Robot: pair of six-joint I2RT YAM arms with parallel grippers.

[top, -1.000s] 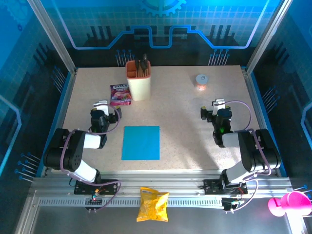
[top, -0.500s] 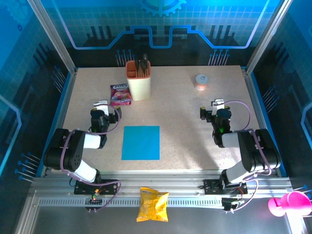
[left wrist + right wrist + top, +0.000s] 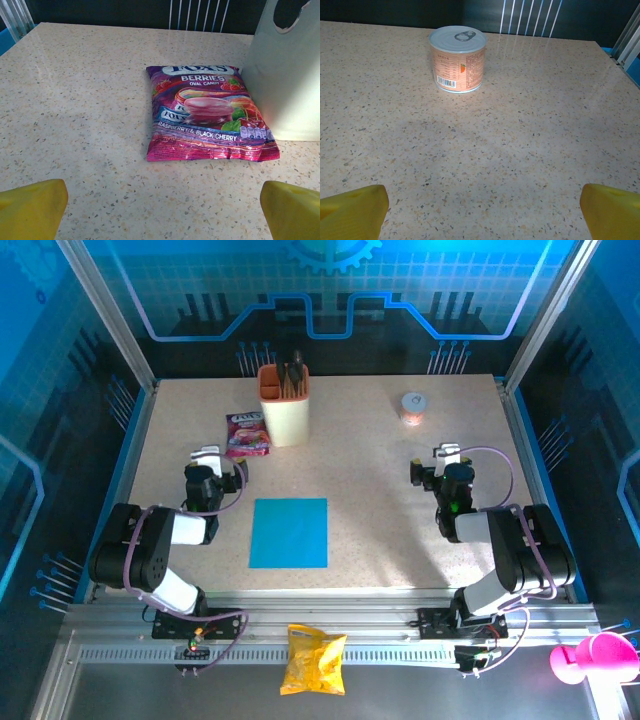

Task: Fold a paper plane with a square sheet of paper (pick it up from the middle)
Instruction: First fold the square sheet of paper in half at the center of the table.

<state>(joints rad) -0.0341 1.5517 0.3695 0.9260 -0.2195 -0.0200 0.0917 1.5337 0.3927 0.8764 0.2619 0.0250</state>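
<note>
So: both sets of jaws are wide, nothing held. The left gripper [image 3: 207, 454] and right gripper [image 3: 447, 453] flank the square sheet of paper [image 3: 289, 533], which lies flat between them, nearer the left one, back toward the bases.

Risk: the thin sheet is flush on the hard speckled table [image 3: 380, 530], so a middle pinch may skid or crumple it, or fingertips may scrape the top.

A snack packet [image 3: 207, 115] is just ahead of the left gripper, a holder [image 3: 284, 405] beside it, and a can [image 3: 458, 59] well ahead of the right. It's a blue-lit framed enclosure.
</note>
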